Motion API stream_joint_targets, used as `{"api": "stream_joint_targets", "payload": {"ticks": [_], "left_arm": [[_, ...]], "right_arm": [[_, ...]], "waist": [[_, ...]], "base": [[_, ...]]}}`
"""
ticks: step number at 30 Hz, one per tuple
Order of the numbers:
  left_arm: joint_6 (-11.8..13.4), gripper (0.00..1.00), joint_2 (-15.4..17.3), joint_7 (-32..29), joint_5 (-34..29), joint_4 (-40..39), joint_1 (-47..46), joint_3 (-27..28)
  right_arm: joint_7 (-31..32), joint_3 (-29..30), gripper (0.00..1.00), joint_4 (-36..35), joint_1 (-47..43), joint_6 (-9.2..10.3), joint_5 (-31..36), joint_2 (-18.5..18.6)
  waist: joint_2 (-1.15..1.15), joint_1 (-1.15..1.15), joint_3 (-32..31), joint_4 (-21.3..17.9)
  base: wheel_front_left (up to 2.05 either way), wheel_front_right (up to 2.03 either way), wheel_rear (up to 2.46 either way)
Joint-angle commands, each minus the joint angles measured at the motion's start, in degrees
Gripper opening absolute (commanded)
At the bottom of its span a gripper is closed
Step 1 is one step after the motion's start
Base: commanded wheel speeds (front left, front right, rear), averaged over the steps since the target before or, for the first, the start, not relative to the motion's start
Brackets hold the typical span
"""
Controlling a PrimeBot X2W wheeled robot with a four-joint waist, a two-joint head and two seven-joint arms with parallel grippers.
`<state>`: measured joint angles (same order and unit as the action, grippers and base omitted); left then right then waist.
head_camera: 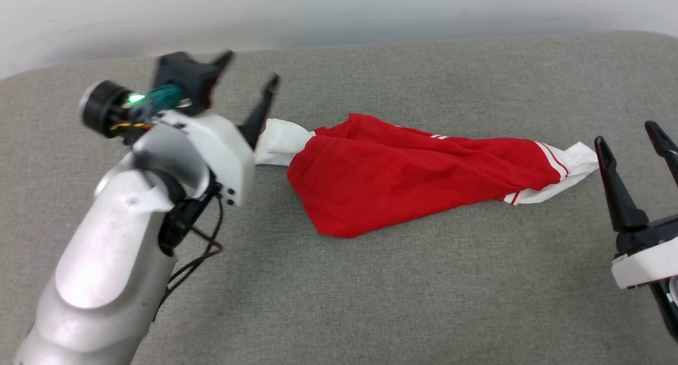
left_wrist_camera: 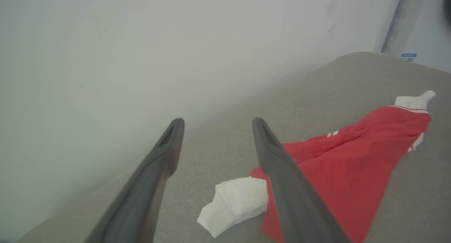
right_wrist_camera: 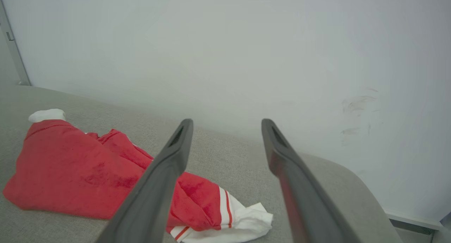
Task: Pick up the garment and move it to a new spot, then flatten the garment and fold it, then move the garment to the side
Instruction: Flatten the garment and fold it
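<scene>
Head view: garment [head_camera: 418, 185] bunched on grey surface [head_camera: 424, 291]; left gripper [head_camera: 250, 68] released by one white sleeve [head_camera: 280, 142], right gripper [head_camera: 625, 133] released by other sleeve [head_camera: 569, 169].

The garment [head_camera: 402, 179] lies bunched between left gripper [head_camera: 250, 68] and right gripper [head_camera: 625, 133], both spread.

The garment [head_camera: 402, 179], a bright red T-shirt, lies bunched and pulled out long across the middle of the grey fabric surface [head_camera: 424, 280]. Its crumpled white sleeve [head_camera: 279, 141] marks one end and its stripe-trimmed white sleeve [head_camera: 569, 166] the other.
</scene>
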<state>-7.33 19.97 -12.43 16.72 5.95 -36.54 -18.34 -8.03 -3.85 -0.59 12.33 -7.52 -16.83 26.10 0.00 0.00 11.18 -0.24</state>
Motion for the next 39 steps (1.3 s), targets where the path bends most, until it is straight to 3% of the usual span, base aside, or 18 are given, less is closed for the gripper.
{"api": "stream_joint_targets", "payload": {"ticks": [1, 3, 5, 6, 13, 20, 28, 29, 30, 39], "left_arm": [[-0.07, 1.00, 2.45, -6.28, 5.68, 0.42, -3.09, -5.73], [-0.04, 1.00, 3.52, -9.33, 8.65, 0.67, -4.55, -8.46], [-0.04, 1.00, 6.32, -17.08, 16.45, 1.47, -8.19, -16.10], [-0.04, 1.00, 6.32, -17.08, 16.45, 1.47, -8.19, -16.10], [-0.05, 1.00, 10.54, -28.31, 27.34, 4.25, -16.30, -30.49], [-0.06, 1.00, 12.68, -33.74, 33.01, 6.76, -21.85, -42.94], [-0.07, 1.00, 13.16, -34.79, 37.26, 11.05, -21.39, -55.06], [-0.07, 0.78, 12.91, -35.08, 37.45, 11.28, -21.18, -55.41], [-0.07, 0.00, 12.73, -35.32, 37.48, 11.36, -21.02, -55.66], [-0.10, 0.00, 13.60, -27.66, 37.47, 7.87, -25.35, -55.00]], "right_arm": [[0.35, 0.56, 1.00, -1.24, -1.67, 0.05, 1.08, -1.44], [0.43, 0.59, 1.00, -1.53, -2.13, 0.05, 1.51, -1.98], [0.72, 0.15, 1.00, -1.91, -2.47, 0.05, 2.36, -2.90], [0.72, 0.15, 1.00, -1.91, -2.47, 0.05, 2.36, -2.90], [0.20, -1.96, 1.00, -1.09, 0.44, 0.05, 2.45, -3.47], [-1.54, -4.65, 1.00, 1.47, 4.01, 0.05, 1.78, -3.86], [-4.13, -7.19, 1.00, 6.35, 7.91, 0.05, 1.00, -3.77], [-4.25, -7.31, 1.00, 6.73, 8.22, 0.05, 0.94, -3.69], [-4.50, -7.42, 1.00, 7.10, 8.44, 0.05, 0.84, -3.58], [-5.81, -7.40, 1.00, 9.88, 7.54, 0.05, -0.07, -2.65]], "waist": [[0.00, 0.00, 0.63, -0.46], [0.00, 0.00, 0.87, -0.63], [0.00, 0.00, 1.64, -1.43], [0.00, 0.00, 1.64, -1.43], [0.00, 0.00, 4.38, -4.01], [0.00, 0.00, 7.84, -6.51], [0.00, 0.00, 10.18, -8.40], [0.00, 0.00, 10.16, -8.41], [0.00, 0.00, 10.09, -8.38], [0.00, 0.00, 6.16, -6.54]], "base": [[0.00, 0.00, 0.00], [0.00, 0.00, 0.00], [0.00, 0.00, 0.00], [0.00, 0.00, 0.00], [0.00, 0.00, 0.00], [0.00, 0.00, 0.00], [0.00, 0.00, 0.00], [0.00, 0.00, 0.00], [0.00, 0.00, 0.00], [0.00, 0.00, 0.00]]}}
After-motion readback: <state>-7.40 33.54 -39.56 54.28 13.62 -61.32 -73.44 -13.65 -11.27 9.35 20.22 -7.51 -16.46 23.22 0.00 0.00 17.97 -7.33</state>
